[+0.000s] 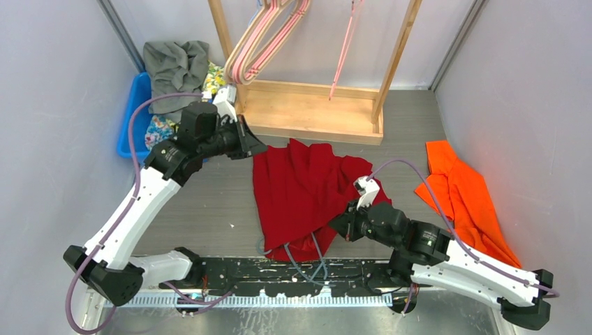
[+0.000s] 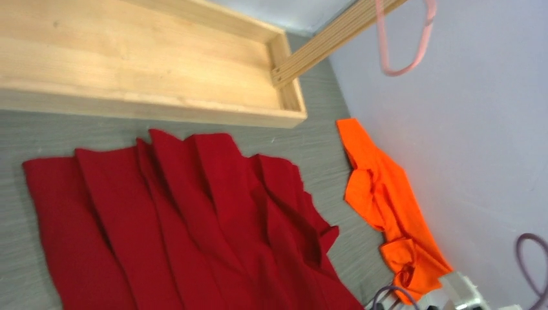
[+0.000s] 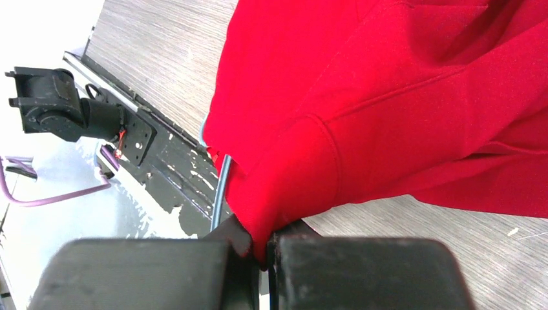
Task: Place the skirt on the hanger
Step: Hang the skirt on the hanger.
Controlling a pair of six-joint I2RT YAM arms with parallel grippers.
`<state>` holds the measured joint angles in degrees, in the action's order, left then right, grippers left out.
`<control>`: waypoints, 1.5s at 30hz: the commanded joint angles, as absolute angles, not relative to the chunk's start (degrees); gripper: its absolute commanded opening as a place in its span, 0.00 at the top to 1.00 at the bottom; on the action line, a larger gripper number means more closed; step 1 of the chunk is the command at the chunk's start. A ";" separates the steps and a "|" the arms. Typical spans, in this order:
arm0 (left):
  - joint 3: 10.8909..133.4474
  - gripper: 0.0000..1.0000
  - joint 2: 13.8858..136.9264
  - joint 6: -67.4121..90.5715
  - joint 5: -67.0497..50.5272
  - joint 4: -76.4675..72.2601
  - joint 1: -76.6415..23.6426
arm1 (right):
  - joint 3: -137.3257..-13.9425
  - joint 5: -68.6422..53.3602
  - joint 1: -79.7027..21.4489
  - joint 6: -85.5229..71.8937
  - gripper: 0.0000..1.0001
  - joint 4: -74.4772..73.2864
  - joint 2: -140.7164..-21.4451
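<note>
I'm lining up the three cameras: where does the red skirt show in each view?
Top external: red skirt, centre.
Left wrist: red skirt, lower left.
Right wrist: red skirt, upper right, edge pinched in right gripper.
Shared landmark: grey woodgrain table.

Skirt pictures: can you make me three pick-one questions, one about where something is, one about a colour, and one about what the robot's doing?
1. Where is the orange cloth compared with the skirt?
A) to its left B) to its right C) on top of it
2. What colour are the hangers on the wooden rack?
A) pink B) green C) black
3. What are the right arm's jaws doing?
A) open in the air B) shut on the skirt C) holding a hanger
Answers: 1 B, it lies off to the skirt's right; 2 A, pink loops hang from the rack; 3 B, the right wrist view shows red fabric pinched between them.
</note>
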<state>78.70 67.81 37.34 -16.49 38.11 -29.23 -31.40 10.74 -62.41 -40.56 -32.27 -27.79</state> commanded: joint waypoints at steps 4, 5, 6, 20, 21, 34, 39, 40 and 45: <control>62.75 1.00 64.17 38.33 -17.60 38.13 -30.88 | -29.39 8.75 -62.63 -40.51 0.98 -27.60 -30.29; 59.68 1.00 63.82 38.93 -17.50 37.09 -32.23 | -28.14 8.59 -62.66 -40.90 0.99 -26.58 -30.44; 57.04 1.00 63.60 39.42 -16.81 36.33 -33.77 | -27.41 8.49 -62.67 -41.22 0.98 -26.28 -30.68; 45.58 0.81 71.82 43.78 -13.60 25.73 -42.36 | -36.67 6.03 -62.67 -41.97 0.45 -37.77 -33.13; 45.88 0.80 73.94 44.03 -13.99 24.16 -42.40 | -37.31 4.89 -62.67 -41.94 0.44 -37.74 -33.74; 49.55 0.66 87.13 43.32 -11.15 21.28 -42.36 | -43.15 -2.88 -62.66 -43.01 0.34 -38.44 -34.05; 50.38 0.48 87.40 42.34 -8.84 23.84 -42.36 | -42.14 -4.08 -62.67 -43.47 0.33 -38.72 -32.50; 50.85 0.45 87.19 41.83 -8.34 24.87 -42.36 | -42.01 -3.92 -62.66 -43.39 0.33 -38.89 -32.33; 52.94 0.36 87.25 39.66 -4.01 29.21 -42.56 | -40.56 -4.07 -62.67 -43.54 0.33 -37.59 -31.88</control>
<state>49.50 87.50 42.28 -8.56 26.00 -42.48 -41.21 -3.14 -62.41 -43.24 -39.53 -32.32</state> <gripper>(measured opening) 0.629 0.669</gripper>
